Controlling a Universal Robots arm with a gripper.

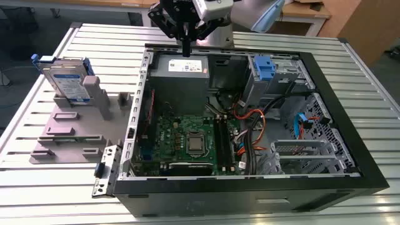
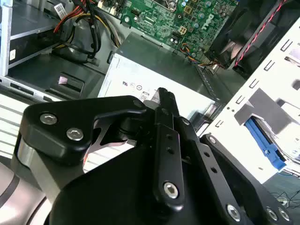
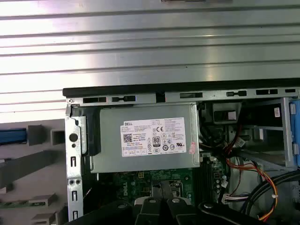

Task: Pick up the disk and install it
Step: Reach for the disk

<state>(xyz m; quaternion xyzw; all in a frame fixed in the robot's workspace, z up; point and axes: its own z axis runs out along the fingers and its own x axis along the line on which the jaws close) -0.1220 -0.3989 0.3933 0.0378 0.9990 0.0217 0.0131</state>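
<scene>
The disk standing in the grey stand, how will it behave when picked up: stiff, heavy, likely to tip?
The disk looks like a blue-framed metal slab, so it is probably rigid and dense for its size. It stands on edge in the grey stand, so a sideways push might tip it. Its smooth labelled face may be slippery.

You've got an open computer case (image 1: 250,201) lying on the slatted metal desk (image 1: 50,187). Inside it, the grey power supply (image 1: 181,70) with a white sticker sits at the far end. The green motherboard (image 1: 187,140) is just beside it, nearer the camera. Orange and red cables (image 1: 250,117) run between the board and the drive cage, where a blue plastic bracket (image 1: 265,68) sits. A grey plastic stand (image 1: 75,126) is on the desk at the exterior view's left, near the case.
</scene>
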